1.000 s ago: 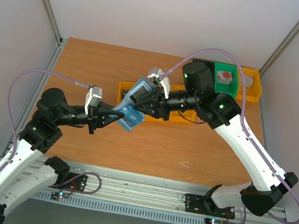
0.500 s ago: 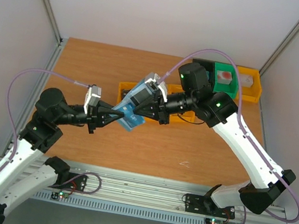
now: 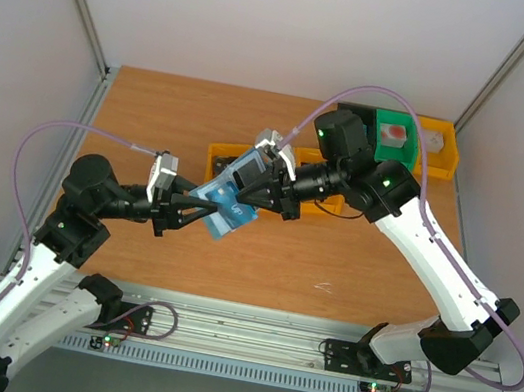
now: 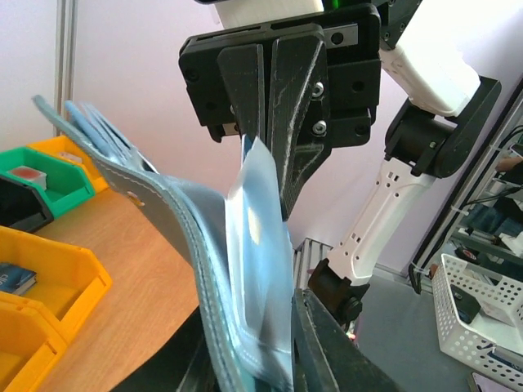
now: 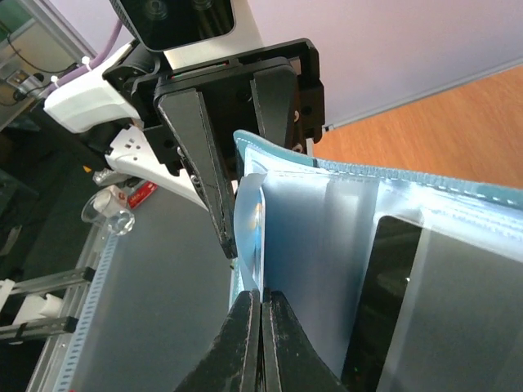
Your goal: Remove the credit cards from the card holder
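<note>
L gripper (image 3: 195, 211): fingers flank blue card holder (image 3: 223, 208) edge, gripping or slack can't tell | card holder mid-air over table (image 3: 154, 116) centre, white print unreadable | R gripper (image 5: 261, 306) pinched shut on its clear sleeve (image 4: 257, 245) | dark card (image 5: 392, 278) in next sleeve | yellow bins (image 3: 216, 156), green bin (image 3: 396, 157) behind

Top view: above-behind the bases (image 3: 107, 296), looking down on whole table (image 3: 154, 116). Wrist views: close-up, facing each other across the raised wallet (image 4: 163, 204), which all three share.
</note>
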Robot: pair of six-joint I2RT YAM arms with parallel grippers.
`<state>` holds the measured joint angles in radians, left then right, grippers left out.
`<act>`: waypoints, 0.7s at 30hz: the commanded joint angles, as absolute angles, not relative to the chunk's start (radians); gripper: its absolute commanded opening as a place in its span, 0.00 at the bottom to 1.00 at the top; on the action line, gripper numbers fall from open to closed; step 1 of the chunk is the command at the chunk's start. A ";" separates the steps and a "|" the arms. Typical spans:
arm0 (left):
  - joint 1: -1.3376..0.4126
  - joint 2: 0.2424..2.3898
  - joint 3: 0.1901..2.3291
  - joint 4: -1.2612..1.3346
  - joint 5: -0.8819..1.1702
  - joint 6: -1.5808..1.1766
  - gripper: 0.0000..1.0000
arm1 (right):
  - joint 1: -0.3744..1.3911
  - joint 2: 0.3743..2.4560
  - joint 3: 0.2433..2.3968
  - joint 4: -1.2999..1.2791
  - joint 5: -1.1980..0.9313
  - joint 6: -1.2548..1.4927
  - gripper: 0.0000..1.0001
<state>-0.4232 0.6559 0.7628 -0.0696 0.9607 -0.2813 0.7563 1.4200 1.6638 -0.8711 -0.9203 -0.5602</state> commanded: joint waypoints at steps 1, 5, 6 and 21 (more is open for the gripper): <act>-0.428 0.640 0.756 -0.035 1.002 -0.266 0.22 | 0.753 1.410 1.715 -0.900 -0.905 -0.598 0.01; -0.428 0.639 0.756 -0.038 1.002 -0.265 0.21 | 0.753 1.405 1.722 -0.906 -0.895 -0.596 0.01; -0.428 0.641 0.756 -0.037 1.002 -0.265 0.21 | 0.752 1.402 1.722 -0.903 -0.890 -0.595 0.01; -0.429 0.654 0.767 -0.059 0.997 -0.251 0.05 | 0.745 1.395 1.716 -0.894 -0.871 -0.591 0.01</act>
